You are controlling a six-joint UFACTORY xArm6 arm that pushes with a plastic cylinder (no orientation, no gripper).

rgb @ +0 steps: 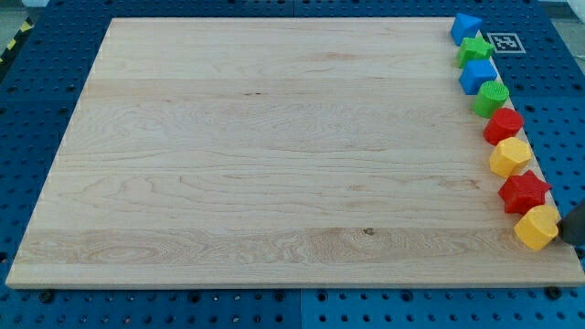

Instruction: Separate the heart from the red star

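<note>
The red star (524, 192) lies at the board's right edge, near the view's bottom right. The yellow heart (537, 228) sits just below it, and the two touch or nearly touch. My tip (566, 228) shows as a dark shape at the view's right edge. It is right beside the yellow heart on its right side, off the board's edge. I cannot tell whether it touches the heart.
A column of blocks runs up the wooden board's (274, 164) right edge above the star: a yellow block (509, 157), a red block (503, 125), a green block (491, 97), a blue block (477, 75), a green star (474, 48) and a blue block (466, 27).
</note>
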